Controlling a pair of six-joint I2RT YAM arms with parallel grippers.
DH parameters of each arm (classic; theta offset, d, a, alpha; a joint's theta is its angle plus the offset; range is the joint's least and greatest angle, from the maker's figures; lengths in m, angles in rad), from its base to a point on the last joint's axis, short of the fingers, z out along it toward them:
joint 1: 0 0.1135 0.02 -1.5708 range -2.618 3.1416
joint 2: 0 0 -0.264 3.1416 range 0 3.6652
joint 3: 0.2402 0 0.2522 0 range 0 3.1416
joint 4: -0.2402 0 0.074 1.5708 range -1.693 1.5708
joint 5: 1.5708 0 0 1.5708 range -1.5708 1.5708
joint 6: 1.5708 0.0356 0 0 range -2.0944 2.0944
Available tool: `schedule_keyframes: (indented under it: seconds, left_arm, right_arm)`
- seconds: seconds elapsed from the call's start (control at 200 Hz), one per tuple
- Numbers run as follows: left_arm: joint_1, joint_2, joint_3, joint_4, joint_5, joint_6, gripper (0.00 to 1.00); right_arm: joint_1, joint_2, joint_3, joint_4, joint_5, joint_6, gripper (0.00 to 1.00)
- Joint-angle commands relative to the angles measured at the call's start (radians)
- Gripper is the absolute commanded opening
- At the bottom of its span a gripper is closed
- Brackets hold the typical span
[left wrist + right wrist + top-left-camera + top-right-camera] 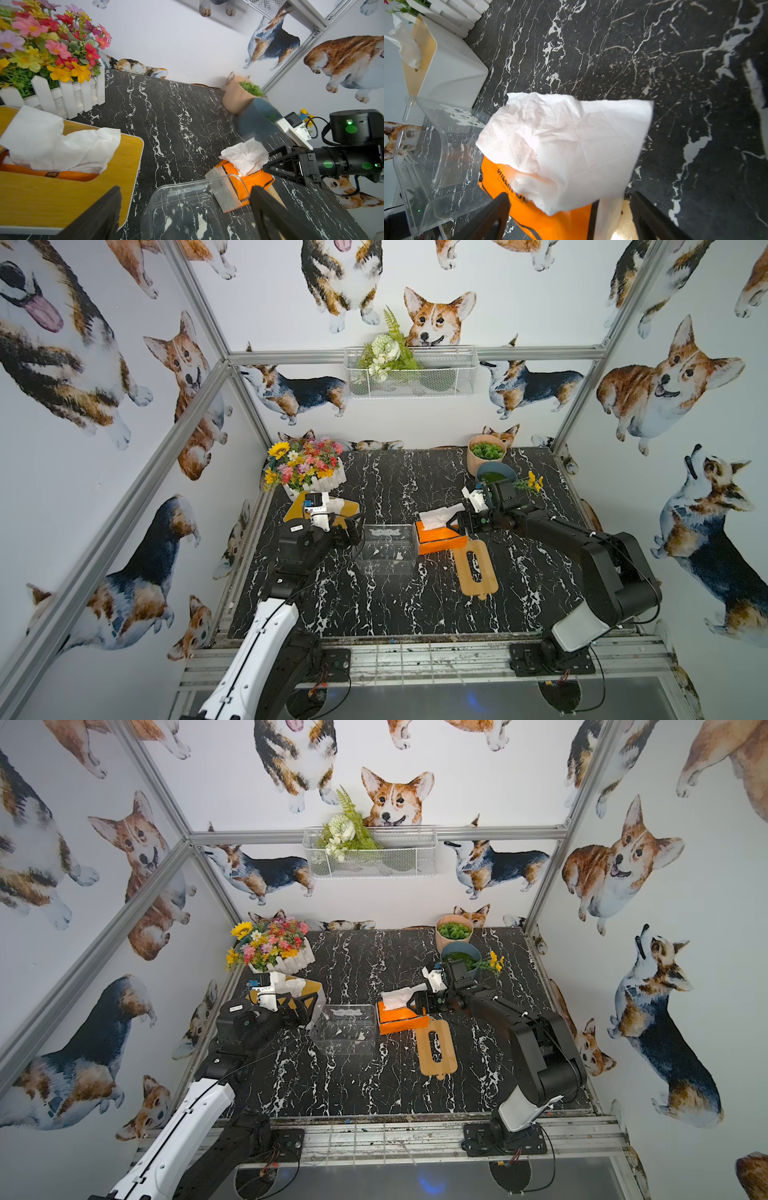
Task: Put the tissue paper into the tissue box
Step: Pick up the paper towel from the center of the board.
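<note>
Marbled worktop [395, 489]; you seem to be at the grasp of the pack [436, 539].
Right fingers [492, 216] straddle it, apart; left fingers [97, 216] apart; likely next: close, lift toward the box [386, 551].

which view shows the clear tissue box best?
A top view: the whole clear tissue box shows, as in both top views. Left wrist crops it at the frame edge; right wrist shows only part.
</note>
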Motion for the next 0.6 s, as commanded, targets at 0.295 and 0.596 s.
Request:
schedule_keyframes:
  seconds: [0.295, 0.596]
  left_arm:
    - [0.001, -0.002, -0.003, 0.017, -0.001, 0.003, 1.00]
    - [0.001, 0.001, -0.004, 0.016, -0.002, 0.003, 1.00]
  right_arm:
    - [0.000, 0.095, 0.034, -0.058, -0.021, -0.032, 0.50]
    - [0.000, 0.080, 0.027, -0.050, -0.053, -0.029, 0.10]
